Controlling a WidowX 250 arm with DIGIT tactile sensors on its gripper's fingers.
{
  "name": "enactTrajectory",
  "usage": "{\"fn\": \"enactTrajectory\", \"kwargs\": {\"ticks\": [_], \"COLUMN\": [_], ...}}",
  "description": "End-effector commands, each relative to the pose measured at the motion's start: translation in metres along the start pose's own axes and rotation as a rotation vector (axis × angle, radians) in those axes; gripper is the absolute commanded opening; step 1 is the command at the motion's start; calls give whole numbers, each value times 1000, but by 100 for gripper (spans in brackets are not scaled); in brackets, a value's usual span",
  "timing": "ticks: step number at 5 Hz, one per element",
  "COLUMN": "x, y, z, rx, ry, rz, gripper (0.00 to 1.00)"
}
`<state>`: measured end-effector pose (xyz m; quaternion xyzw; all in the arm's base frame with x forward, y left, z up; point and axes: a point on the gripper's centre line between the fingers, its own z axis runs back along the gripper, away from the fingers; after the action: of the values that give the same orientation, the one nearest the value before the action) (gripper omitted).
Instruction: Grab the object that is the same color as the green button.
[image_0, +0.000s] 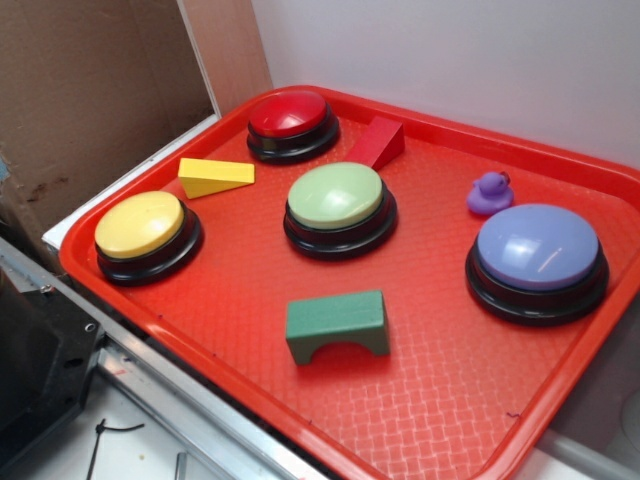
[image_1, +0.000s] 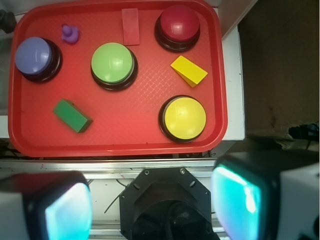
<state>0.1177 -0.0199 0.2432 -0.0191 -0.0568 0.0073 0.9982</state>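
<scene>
Plainly, the green block (image_0: 337, 326) is the match for the green button (image_0: 338, 205), and nothing has hold of it.

Seen from the exterior camera it stands on the red tray (image_0: 420, 400) at about six o'clock from the green button, apart from it, with bare tray all around; the yellow button (image_0: 146, 234) sits well off at about ten o'clock from the block and the lavender button (image_0: 537, 260) at about two. From the wrist view the gripper (image_1: 155, 202) hangs high over the tray's near edge, its two pads spread wide with nothing between them. The block looks matte, stiff and probably light, so unlikely to slip or crush. Its arch hollows the underside, so the safest hold is likely across the two long flat faces, near the top, above the cut-out.
</scene>
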Motion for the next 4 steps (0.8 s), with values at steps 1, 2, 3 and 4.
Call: {"fn": "enactTrajectory", "kwargs": {"ticks": [1,2,3,4], "x": [0,16,21,19], "y": [0,-45,-82,-114], "z": [0,-5,-11,-18], "rx": [0,-1,-22,-47], "ry": [0,13,27,35], "rz": [0,-186,-342,-501], "gripper": [100,100,100,100]}}
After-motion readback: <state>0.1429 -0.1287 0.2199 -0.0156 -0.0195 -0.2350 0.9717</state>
